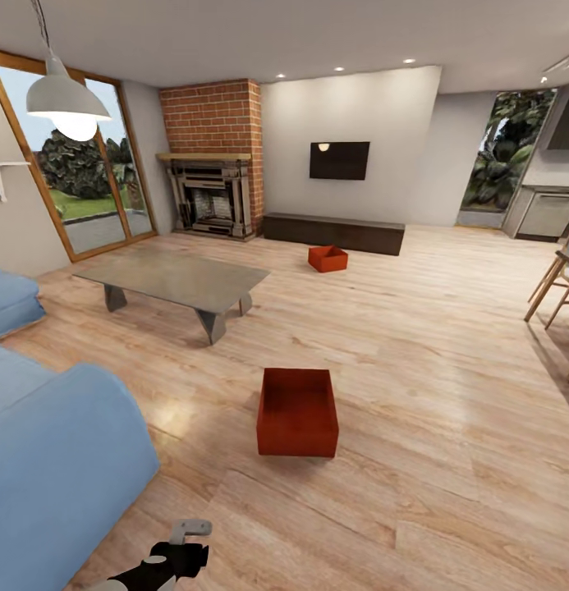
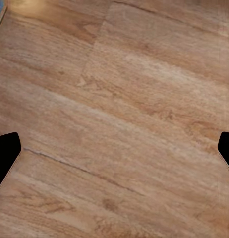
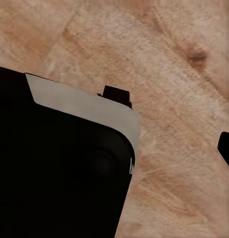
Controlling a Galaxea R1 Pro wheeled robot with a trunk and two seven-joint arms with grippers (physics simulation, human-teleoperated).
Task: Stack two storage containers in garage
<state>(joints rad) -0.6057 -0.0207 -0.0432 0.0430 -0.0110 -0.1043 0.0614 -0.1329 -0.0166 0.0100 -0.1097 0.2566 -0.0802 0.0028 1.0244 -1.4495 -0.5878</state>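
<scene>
Still in the living room: deeper container (image 1: pixel 297 410) mid-floor on wood planks (image 1: pixel 415 345), other container (image 1: pixel 328 258) just before the dark cabinet (image 1: pixel 333 232). Left gripper (image 2: pixel 114 148) spread wide, empty, presumably pre-pickup; right fingers' state unreadable.

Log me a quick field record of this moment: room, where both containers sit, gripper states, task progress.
room: living room, light wood-plank floor
near container: red-orange box on the planks, straight ahead, open side up, empty
far container: smaller-looking red-orange box on the planks in front of the long dark cabinet
other furniture: grey low table, brick fireplace, wall TV, blue sofa
left gripper: open, holding nothing, above bare planks
right gripper: state cannot be told
progress: neither container picked up yet
</scene>
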